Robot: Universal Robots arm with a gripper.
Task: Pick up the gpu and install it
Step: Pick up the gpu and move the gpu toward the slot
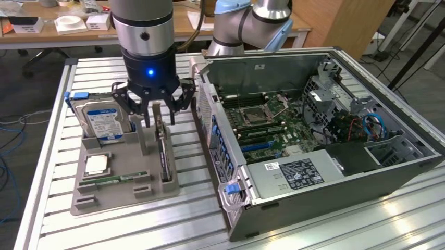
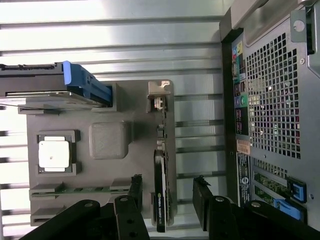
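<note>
The gpu (image 1: 164,159) is a slim dark card standing on its edge in a slot of the grey holder tray (image 1: 125,200). In the wrist view the gpu (image 2: 160,200) shows white lettering, and its silver bracket (image 2: 160,102) sits at the far end. My gripper (image 1: 159,119) hangs straight over the card, open, with one finger on each side of it. The wrist view shows the gripper (image 2: 167,194) with its fingers (image 2: 201,197) apart from the card and touching nothing.
The open computer case (image 1: 389,172) lies at the exterior view's right, its motherboard (image 1: 271,130) exposed. The tray (image 2: 110,107) also holds a hard drive (image 1: 104,122), a processor (image 1: 96,165) and a green memory stick (image 1: 111,180). Everything rests on a slatted metal table (image 1: 361,224).
</note>
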